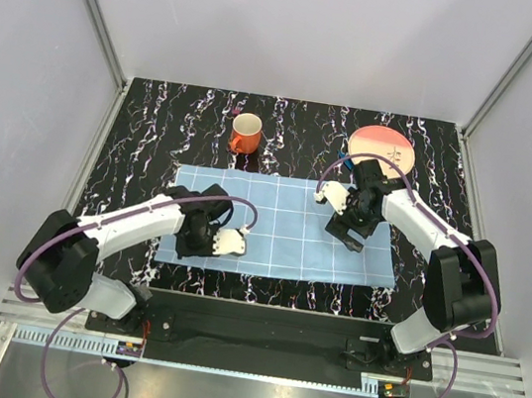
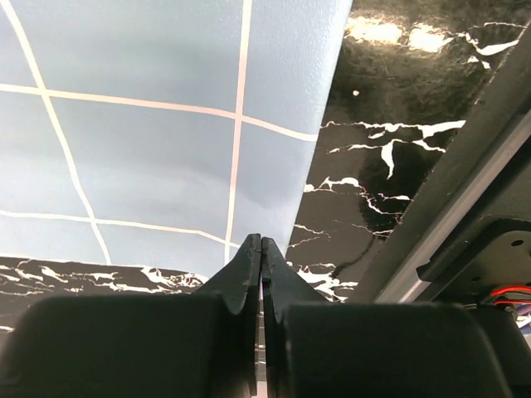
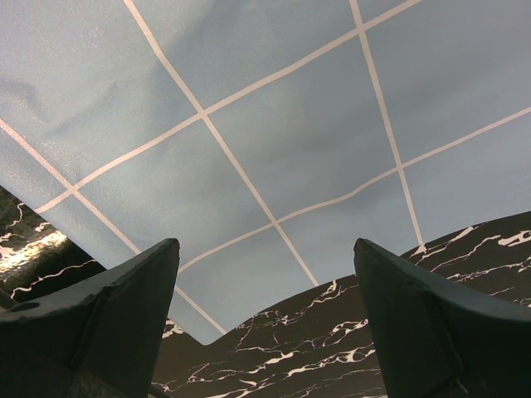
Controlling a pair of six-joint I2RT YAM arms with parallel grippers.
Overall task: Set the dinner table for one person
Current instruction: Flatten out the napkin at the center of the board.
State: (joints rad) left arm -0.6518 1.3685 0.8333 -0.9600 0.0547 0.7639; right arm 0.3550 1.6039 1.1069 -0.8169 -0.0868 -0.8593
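Blue checked mat on the dinner table, an arm at each end of it.

The dinner table (image 1: 156,133) fills the floor of the enclosure. The mat (image 1: 281,231) lies slightly askew along the middle of the table's near edge. An orange mug (image 1: 245,134) stands upright near the far edge, left of centre, and a pink plate (image 1: 384,149) sits toward the far right corner, both off the mat. The left gripper (image 2: 261,243) is clenched tight at the mat's near left corner; whether cloth is pinched, I cannot tell. The right gripper (image 3: 265,249) is released, jaws wide, over a corner on the mat's right side, grasping nothing.
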